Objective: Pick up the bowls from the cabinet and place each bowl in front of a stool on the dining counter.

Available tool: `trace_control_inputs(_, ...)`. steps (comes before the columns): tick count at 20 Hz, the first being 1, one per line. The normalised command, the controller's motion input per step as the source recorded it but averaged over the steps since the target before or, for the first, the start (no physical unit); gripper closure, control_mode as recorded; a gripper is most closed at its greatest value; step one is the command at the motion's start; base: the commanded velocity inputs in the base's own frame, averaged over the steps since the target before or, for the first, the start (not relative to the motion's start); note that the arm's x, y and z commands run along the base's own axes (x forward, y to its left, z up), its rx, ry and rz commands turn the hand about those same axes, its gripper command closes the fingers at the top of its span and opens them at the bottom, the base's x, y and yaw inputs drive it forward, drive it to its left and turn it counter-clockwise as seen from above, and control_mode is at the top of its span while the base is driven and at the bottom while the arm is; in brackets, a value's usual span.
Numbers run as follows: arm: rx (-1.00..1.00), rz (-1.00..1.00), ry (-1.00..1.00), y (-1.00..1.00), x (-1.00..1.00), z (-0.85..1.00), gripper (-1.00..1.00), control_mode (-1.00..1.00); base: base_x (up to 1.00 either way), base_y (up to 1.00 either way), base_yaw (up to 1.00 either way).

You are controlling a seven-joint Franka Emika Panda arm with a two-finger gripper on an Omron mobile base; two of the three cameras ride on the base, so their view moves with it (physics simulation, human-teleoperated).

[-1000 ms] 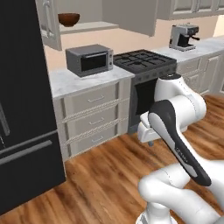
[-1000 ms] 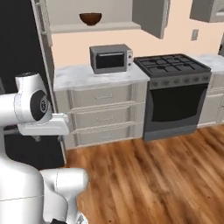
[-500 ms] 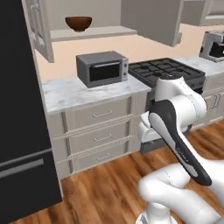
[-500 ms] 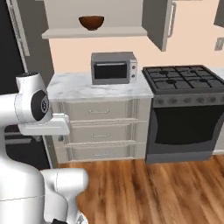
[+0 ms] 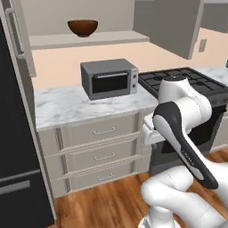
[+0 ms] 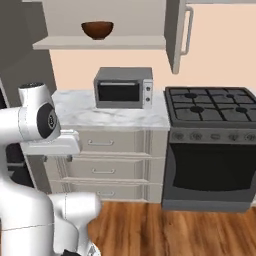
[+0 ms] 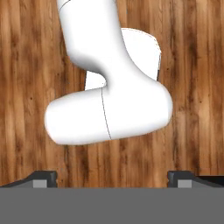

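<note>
The dark brown bowl (image 5: 83,27) stands upright on the inner shelf (image 5: 89,39) of the open cabinet (image 5: 167,22), in the upper left of the left base view; in the right base view the same bowl (image 6: 97,29) is at the upper left, on the pale shelf (image 6: 100,43), with the cabinet door (image 6: 176,32) hanging open to its right. Below the shelf, a grey microwave (image 5: 110,78) sits on the marble counter (image 5: 62,104) over cream drawers (image 5: 100,151). A black stove (image 6: 212,145) is just beside this counter, at the right side of the right base view. A tall dark fridge (image 5: 18,147) fills the left edge of the left base view. The white arm (image 5: 182,120) is folded low in front of the drawers, well apart from the bowl. In the hand view the claw (image 7: 112,177) points down at the wooden floor (image 7: 192,87); its two dark fingertips (image 7: 43,178) stand far apart at the bottom corners, so it is released and grasps nothing.
</note>
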Motion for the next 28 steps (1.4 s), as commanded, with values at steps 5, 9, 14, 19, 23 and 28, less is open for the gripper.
trace_control_inputs(5, 0.00, 0.00, 0.00, 0.00, 0.00, 0.00, -1.00, 1.00, 0.70, -0.12, -0.06)
trace_control_inputs(9, 0.00, 0.00, 0.00, 0.00, 0.00, 0.00, -1.00, 1.00, 0.56, 0.01, -0.14)
trace_control_inputs(14, 0.00, 0.00, 0.00, 0.00, 0.00, 0.00, -1.00, 1.00, 0.73, 0.00, -0.04)
trace_control_inputs(19, 0.00, 0.00, 0.00, 0.00, 0.00, 0.00, -1.00, 1.00, 0.84, -0.01, 0.00)
trace_control_inputs(23, 0.00, 0.00, 0.00, 0.00, 0.00, 0.00, -1.00, 1.00, 0.80, 0.00, 0.03)
trace_control_inputs(28, 0.00, 0.00, 0.00, 0.00, 0.00, 0.00, -1.00, 1.00, 0.29, 0.01, 0.00)
